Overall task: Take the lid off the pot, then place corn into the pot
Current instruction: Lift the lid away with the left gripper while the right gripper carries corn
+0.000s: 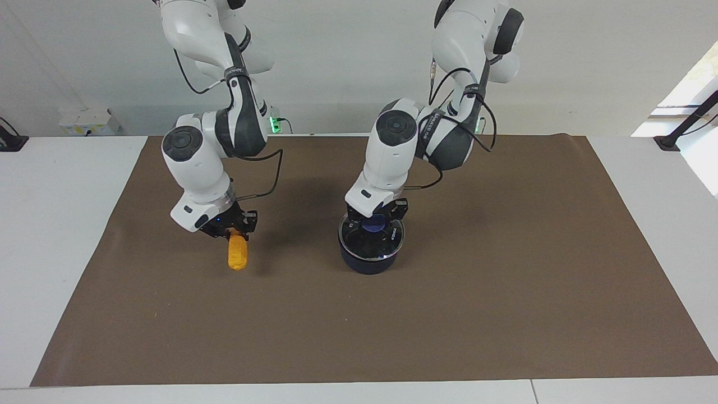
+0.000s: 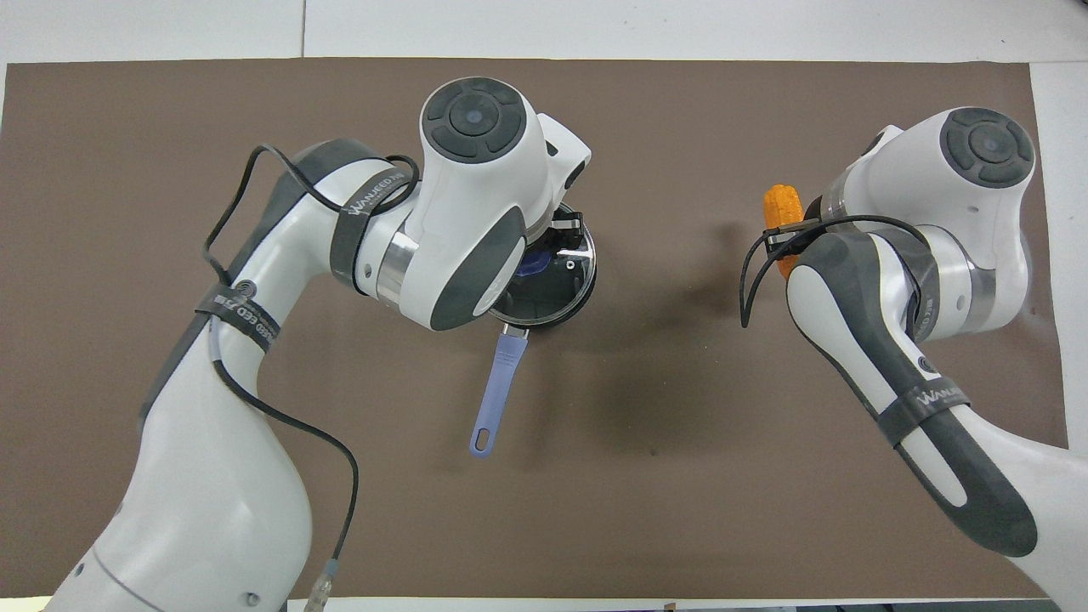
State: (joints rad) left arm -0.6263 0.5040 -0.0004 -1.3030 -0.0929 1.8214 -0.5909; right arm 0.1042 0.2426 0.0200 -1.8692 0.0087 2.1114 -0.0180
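The dark blue pot (image 1: 370,259) stands mid-mat with the glass lid (image 1: 387,247) on it. The pot's long blue handle (image 2: 497,387) points toward the robots. My left gripper (image 1: 374,220) is down over the lid, with its fingers closed on the blue knob (image 1: 373,225). My right gripper (image 1: 235,229) is low over the mat toward the right arm's end. It is shut on the robot-side end of the orange-yellow corn (image 1: 238,253), which also shows in the overhead view (image 2: 782,204).
A brown mat (image 1: 449,325) covers the white table (image 1: 56,224). Cables hang from both wrists. A white box (image 1: 90,120) sits at the table's corner beside the right arm's base.
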